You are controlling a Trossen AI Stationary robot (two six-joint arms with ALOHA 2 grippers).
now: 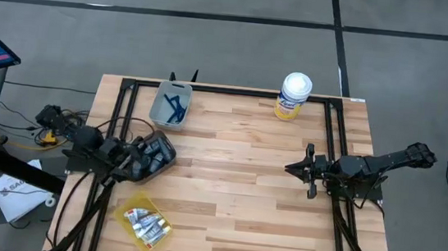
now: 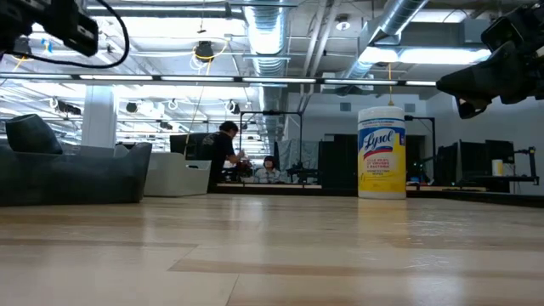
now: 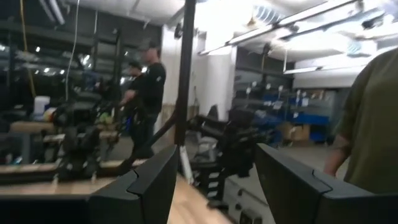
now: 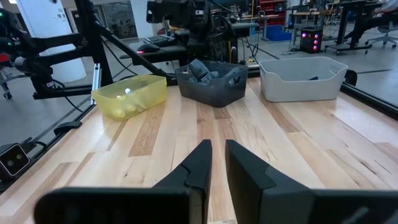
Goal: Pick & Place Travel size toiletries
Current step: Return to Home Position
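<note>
Sorting is judged finished or nearly so, since no loose toiletry is seen on the bare boards of the table [image 1: 241, 201].

At the near left, the toothpaste tubes [image 1: 148, 226], white with coloured marks, are heaped in the yellow bin [image 1: 145, 195], so that one kind is kept to one container.

Just beyond, at the left edge, the dark bin [image 4: 214, 92] is filled with the dark grey oval pieces [image 4: 200, 67]. The left arm is folded partly over this bin. The left gripper [image 3: 216, 155] is raised off the table and aimed level into the room. Its fingers are about half open with nothing between them, as suits an arm parked clear of the containers.

At mid-depth on the right, the right gripper [image 4: 217, 146] is held above the boards, well apart from every bin and pointed leftward at them. Its fingers are drawn almost together, only a slim gap being left, and nothing is gripped.

Farther off on the left, the blue razors [image 1: 176, 106] are laid in the pale grey bin [image 1: 158, 112].

At the far edge, right of centre, the canister [image 1: 293, 97] is stood upright, apart from the bins, and is taken to be no part of the sort.

With both grippers empty and held back, a return to rest is inferred as the step in hand.
</note>
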